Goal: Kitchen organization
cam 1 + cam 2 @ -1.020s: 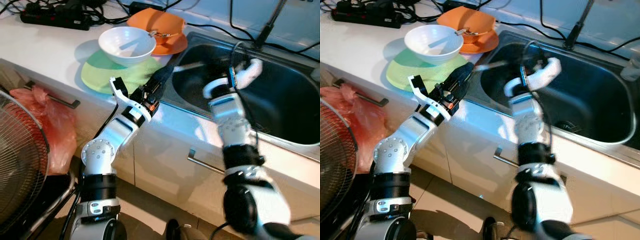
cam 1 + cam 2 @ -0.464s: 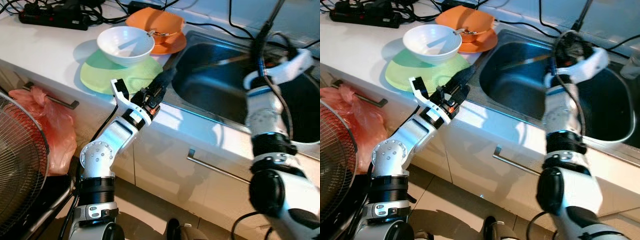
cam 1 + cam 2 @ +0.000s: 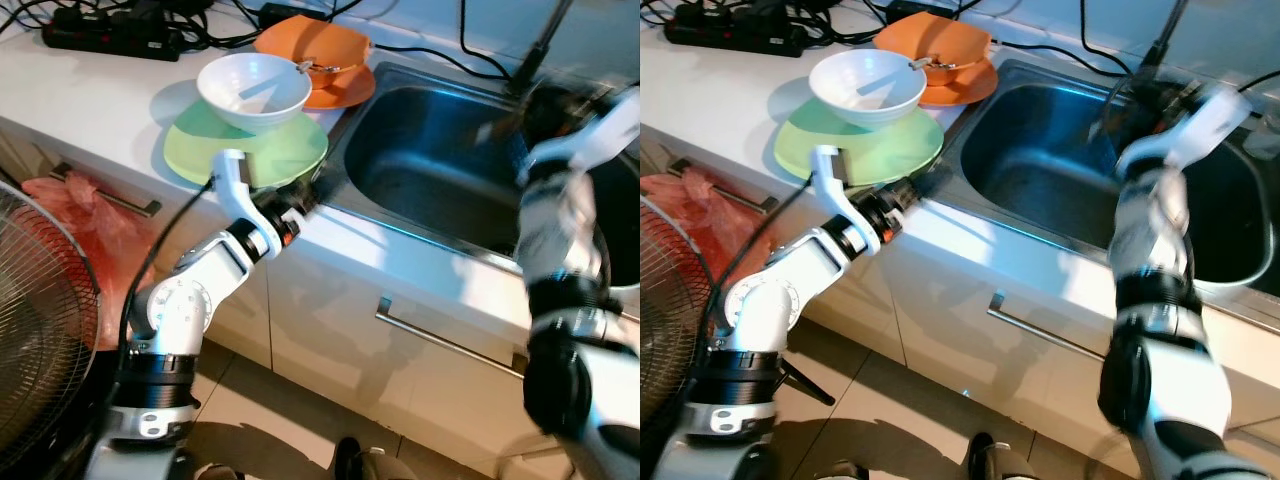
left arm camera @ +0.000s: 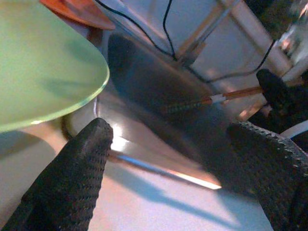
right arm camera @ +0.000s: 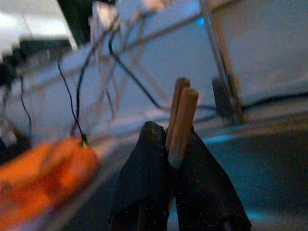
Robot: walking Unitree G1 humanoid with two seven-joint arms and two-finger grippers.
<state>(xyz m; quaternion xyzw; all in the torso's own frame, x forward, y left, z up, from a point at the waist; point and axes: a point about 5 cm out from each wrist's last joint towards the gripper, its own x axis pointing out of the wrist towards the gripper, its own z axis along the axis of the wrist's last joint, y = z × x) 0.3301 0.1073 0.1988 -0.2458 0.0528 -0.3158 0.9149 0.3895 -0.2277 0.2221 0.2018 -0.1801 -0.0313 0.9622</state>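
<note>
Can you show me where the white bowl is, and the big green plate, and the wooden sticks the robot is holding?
round white bowl [image 3: 253,88]: left eye view, inner wall.
flat round light green plate [image 3: 285,152]: left eye view, bare rim by the sink.
pair of brown wooden chopsticks [image 5: 180,120]: right wrist view, shafts above the right gripper.

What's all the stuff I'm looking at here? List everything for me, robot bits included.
Green plate: one, pale green, on the counter beside the sink.
White bowl: one, white, on the green plate.
Orange dishes: orange, stacked behind the bowl; count unclear.
Sink: one, steel, set in the counter.
Counter: one, white.
Power strip: one, black, with cables, at the counter's back.
Chopsticks: two, brown wood, held over the sink.
Fan: one, wire grille, on the floor at left.
Bag: one, red plastic, by the cabinet.
Drawer handle: one, metal, below the sink.
Left pincer: black, open, at the counter edge by the plate.
Right pincer: black, shut on the chopsticks.
</note>
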